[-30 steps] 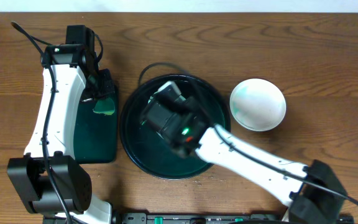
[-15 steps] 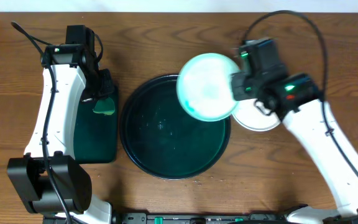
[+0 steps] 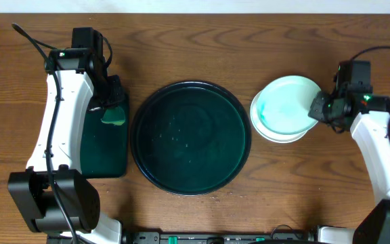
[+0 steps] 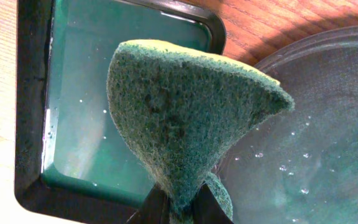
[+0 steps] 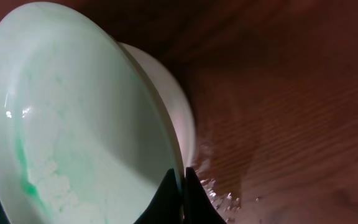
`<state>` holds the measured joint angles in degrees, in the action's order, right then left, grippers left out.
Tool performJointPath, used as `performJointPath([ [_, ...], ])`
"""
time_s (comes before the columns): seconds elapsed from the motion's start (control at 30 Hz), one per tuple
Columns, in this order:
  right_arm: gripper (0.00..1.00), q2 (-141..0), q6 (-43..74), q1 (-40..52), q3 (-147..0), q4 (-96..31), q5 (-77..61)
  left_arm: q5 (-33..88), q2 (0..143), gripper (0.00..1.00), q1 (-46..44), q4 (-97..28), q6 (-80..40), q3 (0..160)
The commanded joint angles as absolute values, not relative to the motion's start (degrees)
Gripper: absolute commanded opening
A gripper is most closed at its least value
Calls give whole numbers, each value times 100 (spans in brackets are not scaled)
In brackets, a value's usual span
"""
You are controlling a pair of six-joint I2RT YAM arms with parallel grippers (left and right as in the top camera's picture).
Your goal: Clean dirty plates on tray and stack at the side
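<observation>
**Mint plate pinched at rim, over white plate**

Right gripper [image 5: 182, 182]: fingers pressed together on the rim of the mint plate [image 5: 73, 118], one on each face; the plate spreads away from the tips, tilted, with the held edge raised; green smear and pale residue on its face toward the far edge. White plate [image 5: 173, 102] lies directly beneath, a little offset; whether the two touch at the far edge cannot be told. Tray [image 3: 190, 137] lies past the plates from these fingers, apart from them, with droplets on its floor.

Left gripper [image 4: 174, 210]: fingers pinch the base of a folded sponge [image 4: 185, 106]; the sponge fans out from the tips above the green tray [image 4: 79, 93], with the black tray's rim just beside.
</observation>
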<state>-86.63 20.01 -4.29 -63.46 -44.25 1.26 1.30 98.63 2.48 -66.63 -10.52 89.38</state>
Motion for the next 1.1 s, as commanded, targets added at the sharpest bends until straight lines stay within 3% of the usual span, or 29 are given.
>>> performJointPath([
  [0.0,1,-8663,2141,-495,-5909,-4027,58,78,9870,7,261,-6676,-1122,8932],
  [0.27,6,-8665,2143,-478,-5389,-3249,-32,78,9870,7,261,-6637,-1122,8932],
  [0.43,36,-8659,2130,-475,-5422,-3256,-657,78,9870,7,261,-6635,-1122,8932],
  [0.6,52,-8659,1837,-296,-5758,-3555,-1105,78,9870,7,261,-6641,-1100,8932],
  [0.93,59,-8659,1337,701,-6967,-4215,-1081,-821,9874,7,285,-6525,-635,8414],
  [1.07,62,-8659,1190,967,-6969,-4091,-1059,-972,9880,7,355,-5710,-43,7631],
])
